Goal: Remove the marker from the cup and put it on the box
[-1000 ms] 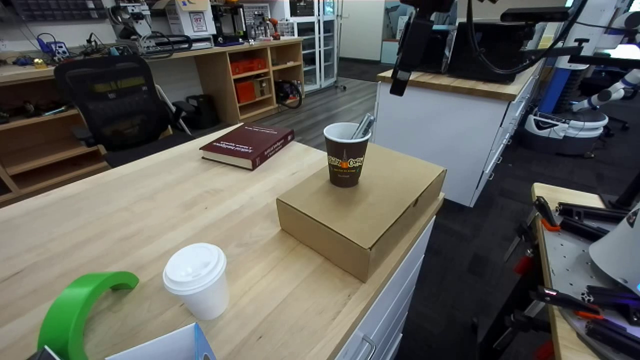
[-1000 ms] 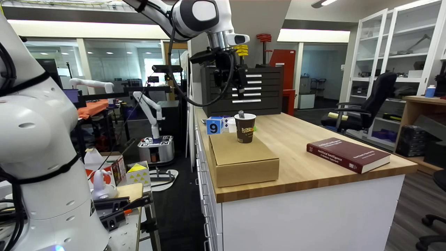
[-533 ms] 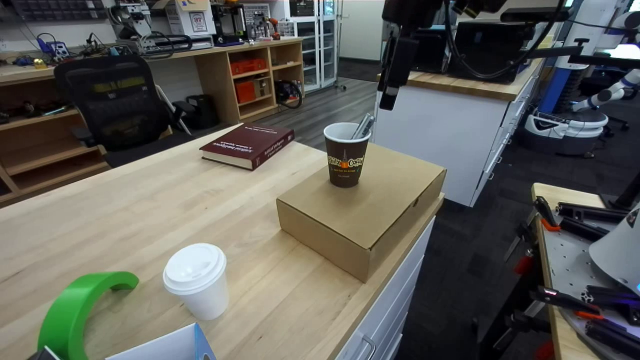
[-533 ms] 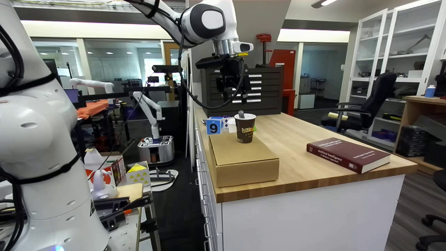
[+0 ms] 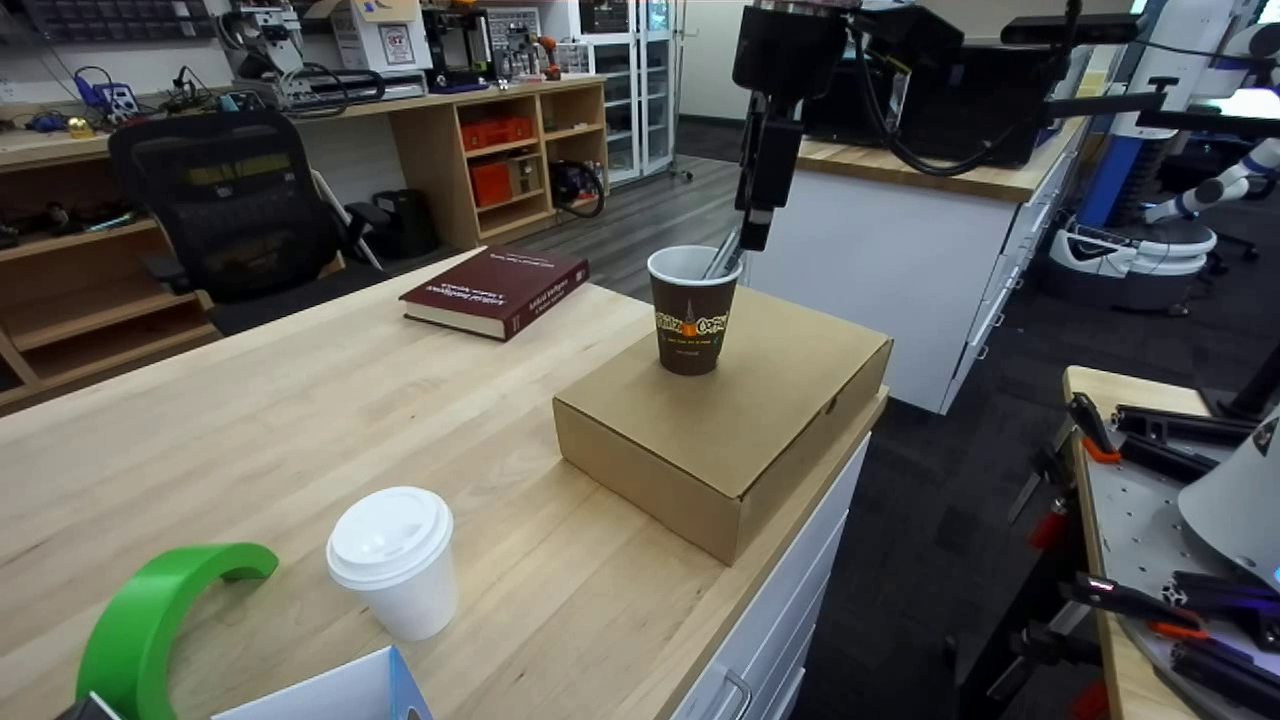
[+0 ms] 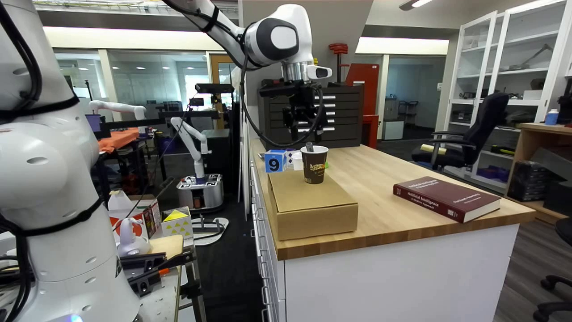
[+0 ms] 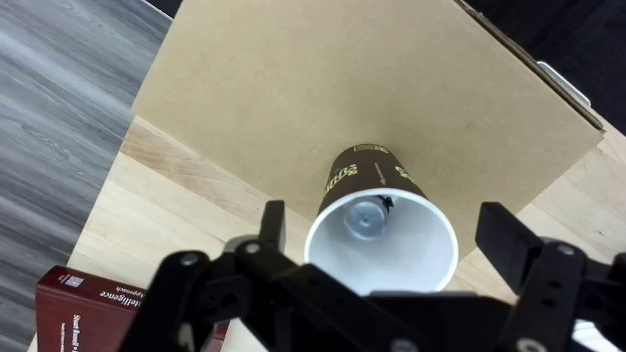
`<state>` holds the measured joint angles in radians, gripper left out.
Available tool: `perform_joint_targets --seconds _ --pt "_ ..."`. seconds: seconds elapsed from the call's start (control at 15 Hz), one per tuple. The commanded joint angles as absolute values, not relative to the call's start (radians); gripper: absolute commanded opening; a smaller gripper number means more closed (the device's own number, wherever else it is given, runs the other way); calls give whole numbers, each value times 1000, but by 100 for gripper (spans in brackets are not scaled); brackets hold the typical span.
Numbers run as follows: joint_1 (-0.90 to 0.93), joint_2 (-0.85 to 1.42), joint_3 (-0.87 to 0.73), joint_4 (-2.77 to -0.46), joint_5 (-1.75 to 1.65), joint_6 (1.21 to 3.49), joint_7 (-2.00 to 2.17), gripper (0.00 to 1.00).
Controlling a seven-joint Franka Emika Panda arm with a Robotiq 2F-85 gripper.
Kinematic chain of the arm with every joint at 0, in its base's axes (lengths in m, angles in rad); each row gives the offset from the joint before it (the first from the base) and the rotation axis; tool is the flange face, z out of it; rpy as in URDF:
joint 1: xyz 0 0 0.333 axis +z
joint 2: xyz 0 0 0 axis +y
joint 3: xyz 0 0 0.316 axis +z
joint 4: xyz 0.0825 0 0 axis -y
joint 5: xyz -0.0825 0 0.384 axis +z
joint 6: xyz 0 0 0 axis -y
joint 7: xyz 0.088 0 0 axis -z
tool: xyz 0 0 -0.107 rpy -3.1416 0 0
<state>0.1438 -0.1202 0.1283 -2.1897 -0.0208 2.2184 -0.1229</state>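
While the marker leans inside the dark brown cup, its end poking up past the cup's pale rim, the gripper hangs over it, lower and closer to the cup than half a second ago in both exterior views. Its fingers stand wide apart, one to each side of the cup's mouth in the wrist view; whether they reach as low as the marker's end, I cannot fairly judge. Cup and marker are just where they were. Beneath the cup lies the box, closed, resting on the table. Well apart from the cup, on that same table, are the dark red book, the white lidded cup and, farther from the brown cup still, the green arch.
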Motion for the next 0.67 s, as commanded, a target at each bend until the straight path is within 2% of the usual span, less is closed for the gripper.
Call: perform_joint_targets --seconds 0.0,0.13,0.6 --pt "140 -88 127 -2156 -36 2206 -141 75" --pt "138 -81 126 -2152 -38 2205 -141 67" --pt "135 -80 122 -2155 -42 2208 -145 21"
